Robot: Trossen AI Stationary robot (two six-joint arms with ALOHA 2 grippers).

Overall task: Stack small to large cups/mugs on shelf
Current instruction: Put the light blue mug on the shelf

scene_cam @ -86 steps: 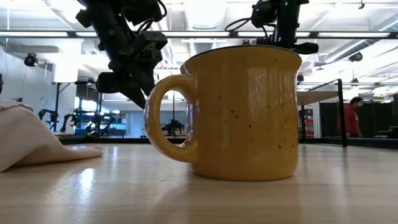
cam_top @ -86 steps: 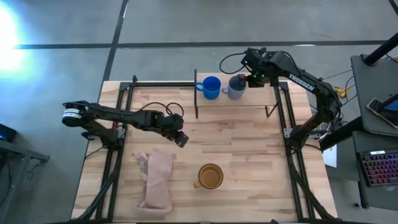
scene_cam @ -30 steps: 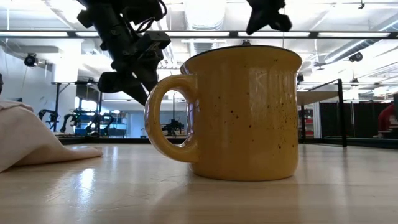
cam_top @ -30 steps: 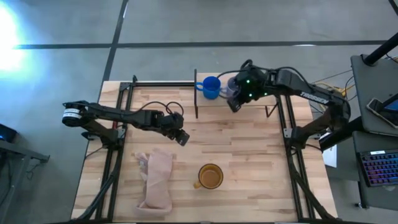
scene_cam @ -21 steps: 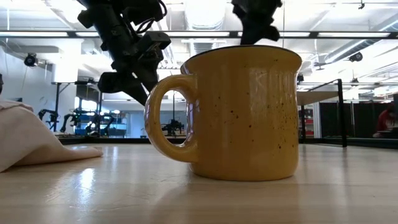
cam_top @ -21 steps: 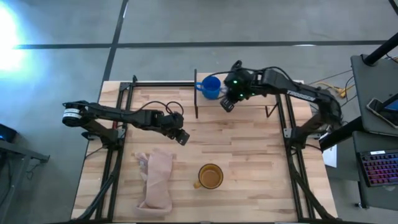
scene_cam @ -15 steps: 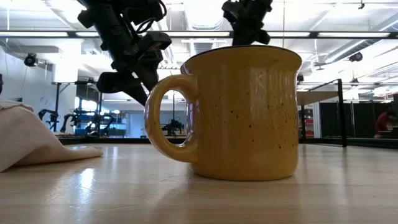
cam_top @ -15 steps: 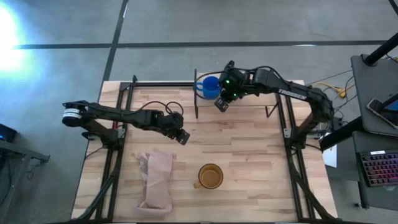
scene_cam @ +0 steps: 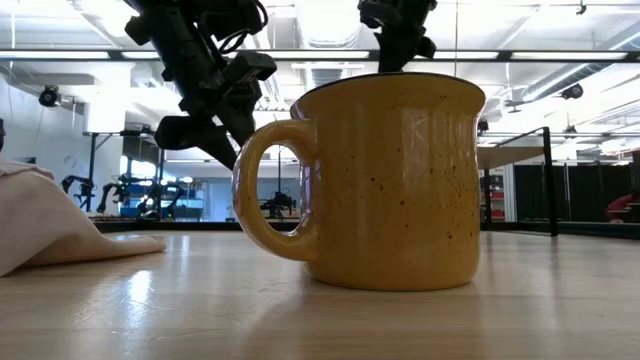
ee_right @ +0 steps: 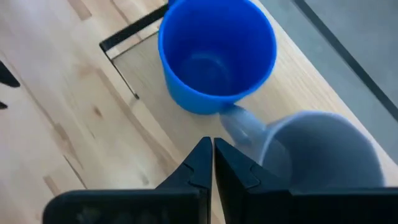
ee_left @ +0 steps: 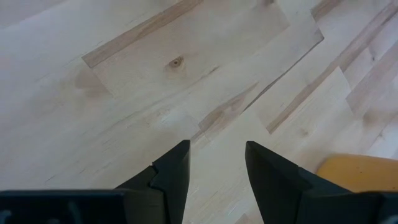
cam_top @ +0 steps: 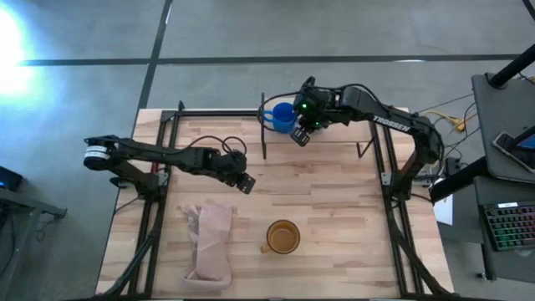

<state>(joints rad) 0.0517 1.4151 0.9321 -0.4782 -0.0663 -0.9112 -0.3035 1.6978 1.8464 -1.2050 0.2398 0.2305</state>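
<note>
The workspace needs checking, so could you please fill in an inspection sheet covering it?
Surface: wooden tabletop, dry, no spills seen.
Job's things: blue mug and grey-blue mug upright, side by side on the shelf, unstacked; yellow mug upright on the tabletop, near edge.
Clutter: pinkish cloth, crumpled beside the yellow mug.
Hands: right hand shut, holding nothing, tips just short of the grey-blue mug's handle; left hand open over bare wood.
Cables: black loops on the left arm, clear of the mugs.
Surroundings: keyboard on a side desk.
</note>
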